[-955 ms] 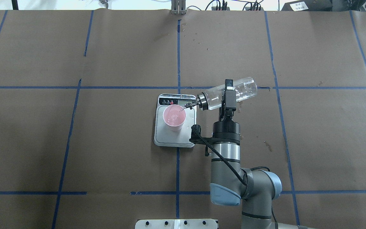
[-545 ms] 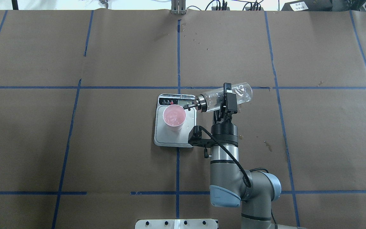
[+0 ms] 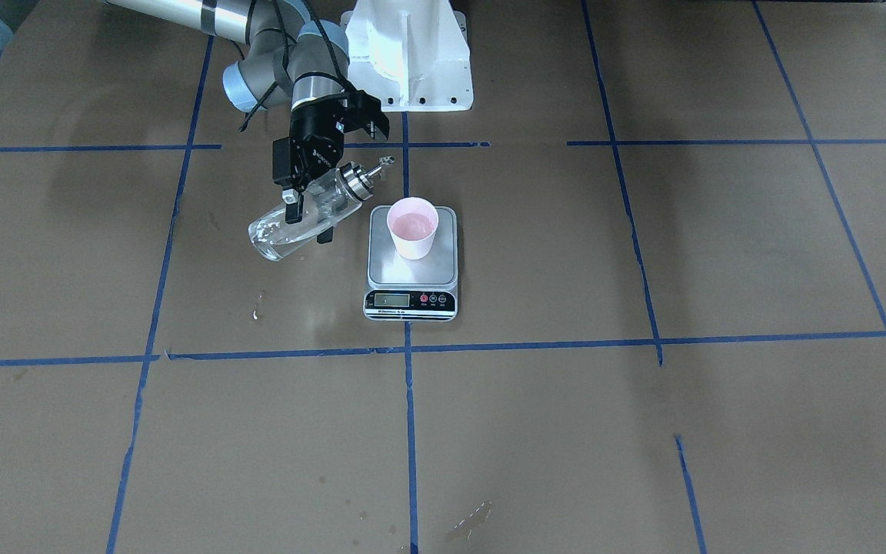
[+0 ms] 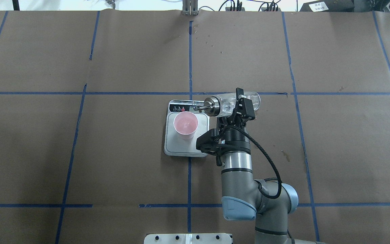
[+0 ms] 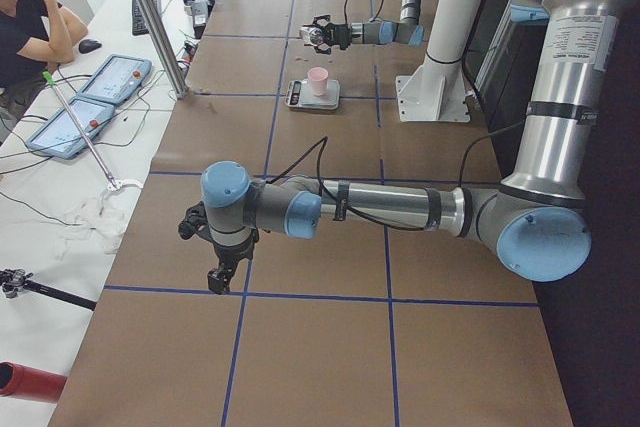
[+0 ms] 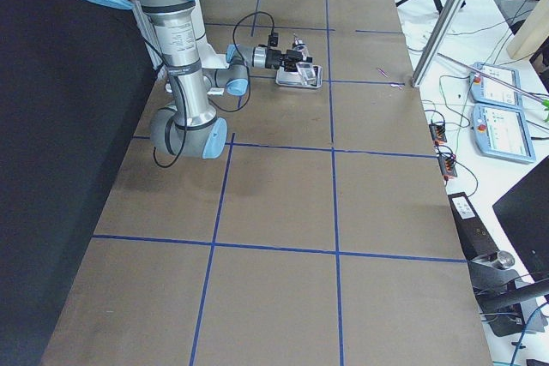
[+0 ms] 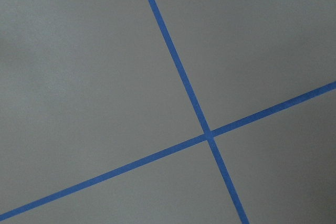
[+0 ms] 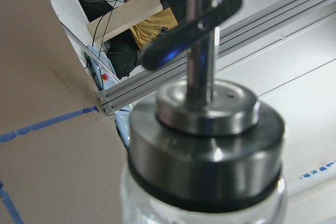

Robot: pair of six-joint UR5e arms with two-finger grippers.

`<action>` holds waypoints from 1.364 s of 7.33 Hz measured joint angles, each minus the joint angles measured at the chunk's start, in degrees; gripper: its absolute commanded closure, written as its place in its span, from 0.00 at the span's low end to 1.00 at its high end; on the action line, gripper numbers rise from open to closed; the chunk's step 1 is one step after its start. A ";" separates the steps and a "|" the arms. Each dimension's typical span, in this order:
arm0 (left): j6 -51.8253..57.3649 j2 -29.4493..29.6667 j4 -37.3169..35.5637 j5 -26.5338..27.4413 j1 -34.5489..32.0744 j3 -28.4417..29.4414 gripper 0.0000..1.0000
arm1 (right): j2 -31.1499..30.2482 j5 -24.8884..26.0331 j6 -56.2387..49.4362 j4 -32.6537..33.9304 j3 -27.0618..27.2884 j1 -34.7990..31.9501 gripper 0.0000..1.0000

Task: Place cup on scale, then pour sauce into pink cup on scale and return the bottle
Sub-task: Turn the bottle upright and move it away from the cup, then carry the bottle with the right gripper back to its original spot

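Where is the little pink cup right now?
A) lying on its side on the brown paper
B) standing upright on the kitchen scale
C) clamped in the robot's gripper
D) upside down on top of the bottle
B: the cup stands upright on the steel platform of the scale, while the right gripper is clamped on the bottle only.
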State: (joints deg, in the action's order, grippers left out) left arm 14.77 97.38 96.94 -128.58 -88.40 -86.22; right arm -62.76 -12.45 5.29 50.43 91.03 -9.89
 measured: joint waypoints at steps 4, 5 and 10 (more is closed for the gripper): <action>-0.08 0.00 0.00 -0.01 -0.01 -0.58 0.00 | -5.42 -4.46 15.97 -9.97 2.14 -0.32 1.00; -0.14 0.00 -0.02 0.00 -0.01 -1.12 0.00 | -7.91 -5.88 21.02 -12.50 2.18 -0.35 1.00; -0.35 -0.27 -0.16 0.00 -1.20 -3.73 0.00 | -17.75 -12.85 43.72 -22.13 2.28 -0.71 1.00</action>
State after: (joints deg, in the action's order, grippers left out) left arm 14.41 97.11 96.78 -128.58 -89.59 -89.95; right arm -80.51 -25.29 49.01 28.30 93.31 -10.59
